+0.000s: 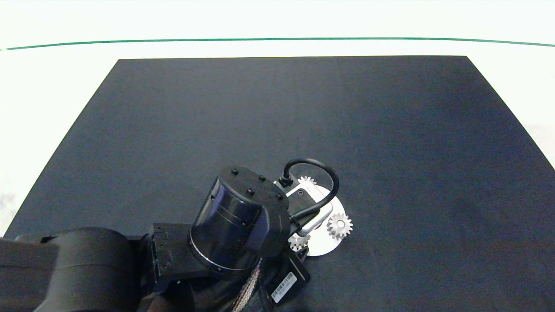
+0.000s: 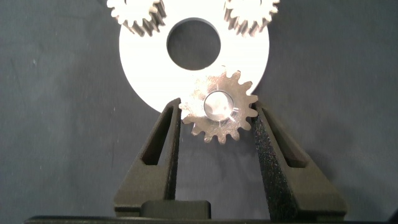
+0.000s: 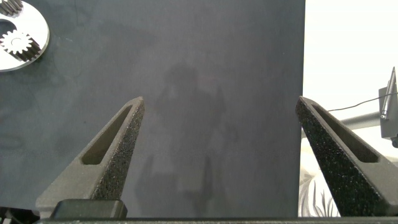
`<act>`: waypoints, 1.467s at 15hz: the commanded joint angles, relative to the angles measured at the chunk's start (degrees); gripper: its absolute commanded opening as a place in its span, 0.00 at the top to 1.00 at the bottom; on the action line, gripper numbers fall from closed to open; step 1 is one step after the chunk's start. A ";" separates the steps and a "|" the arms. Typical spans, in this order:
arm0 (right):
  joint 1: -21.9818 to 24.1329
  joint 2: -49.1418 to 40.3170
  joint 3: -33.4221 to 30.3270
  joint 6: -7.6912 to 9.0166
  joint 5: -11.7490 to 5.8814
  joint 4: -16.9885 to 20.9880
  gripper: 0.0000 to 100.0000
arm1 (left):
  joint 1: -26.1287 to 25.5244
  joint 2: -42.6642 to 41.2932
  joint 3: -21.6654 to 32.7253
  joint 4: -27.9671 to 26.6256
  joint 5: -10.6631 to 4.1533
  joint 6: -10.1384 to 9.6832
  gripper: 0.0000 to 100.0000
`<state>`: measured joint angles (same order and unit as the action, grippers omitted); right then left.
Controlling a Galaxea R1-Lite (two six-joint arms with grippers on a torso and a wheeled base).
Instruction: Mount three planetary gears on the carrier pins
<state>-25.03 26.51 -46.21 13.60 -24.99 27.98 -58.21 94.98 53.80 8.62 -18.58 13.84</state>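
Note:
The white carrier disc [image 2: 149, 68] lies on the black mat, its large centre hole showing. Two planetary gears [image 2: 137, 17] [image 2: 250, 17] sit at its far rim. A third planetary gear [image 2: 233, 127] sits over a carrier pin [image 2: 219, 104], whose top shows in the bore. My left gripper [image 2: 217, 107] is shut on this gear, teeth touching both pads. In the head view the left arm [image 1: 243, 216] covers most of the disc [image 1: 323, 247]; gears [image 1: 339, 225] [image 1: 306, 180] [image 1: 298, 241] peek out around it. My right gripper [image 3: 219, 99] hangs open over bare mat.
The black mat [image 1: 390, 130] covers most of the white table [image 1: 520, 78]. The right wrist view shows the mat's edge [image 3: 305, 93] with white table beyond, and the disc [image 3: 34, 28] with a gear [image 3: 15, 43] far off. The right arm is outside the head view.

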 commanded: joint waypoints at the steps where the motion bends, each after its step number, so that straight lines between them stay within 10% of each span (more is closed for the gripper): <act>1: -0.11 -0.15 -0.10 0.11 -0.15 0.24 0.00 | 0.64 3.20 1.57 -0.01 -0.14 0.14 0.90; 22: -0.29 -0.32 -0.54 0.11 -0.06 0.59 0.00 | 3.45 4.34 1.05 2.10 -0.14 2.34 0.90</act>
<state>-25.30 26.15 -46.71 13.62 -24.92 28.42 -54.69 99.17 54.88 10.63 -18.58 16.07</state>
